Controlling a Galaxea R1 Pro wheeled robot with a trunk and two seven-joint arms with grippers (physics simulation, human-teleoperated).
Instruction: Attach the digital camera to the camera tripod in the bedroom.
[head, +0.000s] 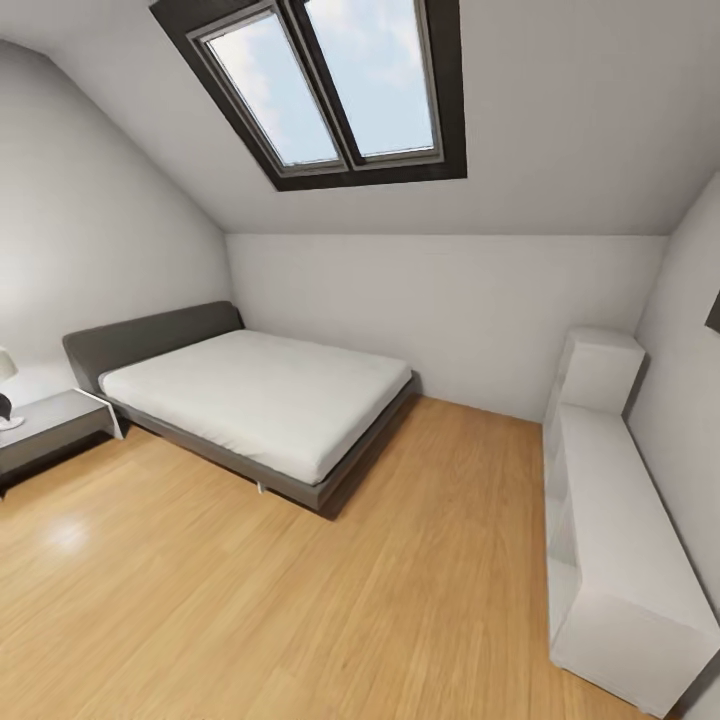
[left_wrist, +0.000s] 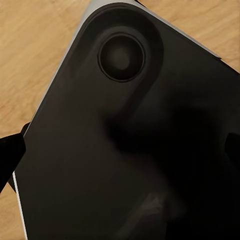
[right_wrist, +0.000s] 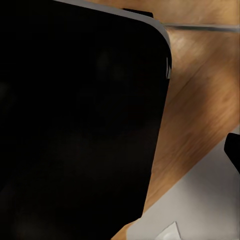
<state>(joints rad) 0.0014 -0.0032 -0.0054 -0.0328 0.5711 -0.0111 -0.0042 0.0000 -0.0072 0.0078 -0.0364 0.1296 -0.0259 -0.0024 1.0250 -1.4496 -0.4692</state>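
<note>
Scanning the bedroom, the head view was aimed high: a nightstand (head: 50, 420) was seen at far left, a grey bed (head: 250, 400) left of centre, a skylight (head: 330, 85) at the top, white cube shelves (head: 610, 540) along the right. Bare wood floor (head: 300, 600) filled the bottom. No camera or tripod was seen. Dark robot body (left_wrist: 140, 150) blocked both wrist views, arms probably tucked for travel; jaw state could not be told.

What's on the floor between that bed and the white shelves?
Nothing: the head view shows bare wood floor between the bed and the white shelves.
</note>
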